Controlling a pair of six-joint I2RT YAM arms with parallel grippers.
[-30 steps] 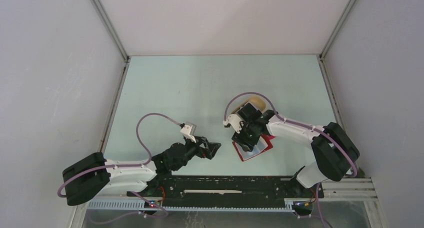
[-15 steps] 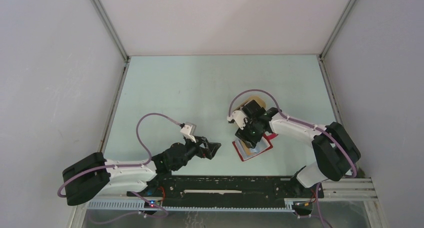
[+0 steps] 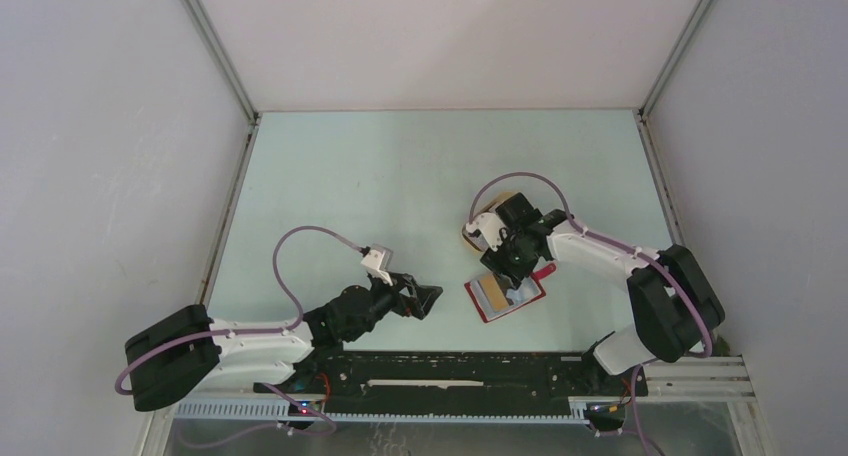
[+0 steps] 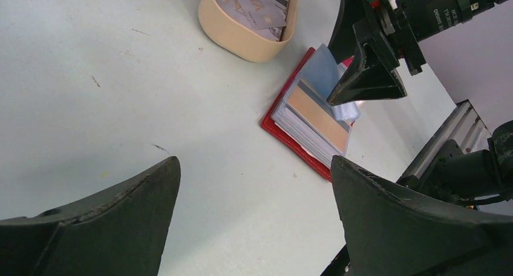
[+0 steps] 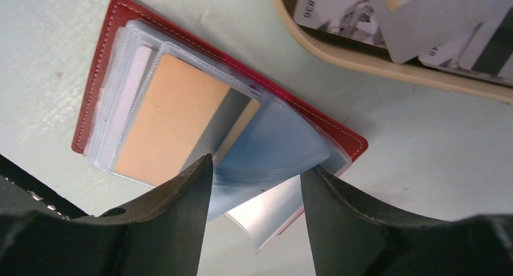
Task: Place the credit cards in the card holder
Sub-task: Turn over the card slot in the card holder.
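1. The left gripper (image 3: 428, 301) hung with its jaws wide and empty, lower left of centre in the top view.
2. The right gripper (image 5: 257, 164) hovered over the card holder (image 5: 104, 58), fingers partly apart around a clear sleeve (image 5: 278, 149). We could not tell whether they pinched it.
3. The card holder lay open on the bench (image 3: 380, 176), right of centre, with a tan card (image 5: 163, 118) in front.
4. More cards (image 5: 435, 9) lay in the tray (image 5: 363, 61) just above it.

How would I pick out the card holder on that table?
On the pale green table, look right of centre, beneath the right arm's tool. The card holder lies open there beside a beige oval tray of loose credit cards; it alone is red, rectangular, with clear plastic sleeves fanned inside.
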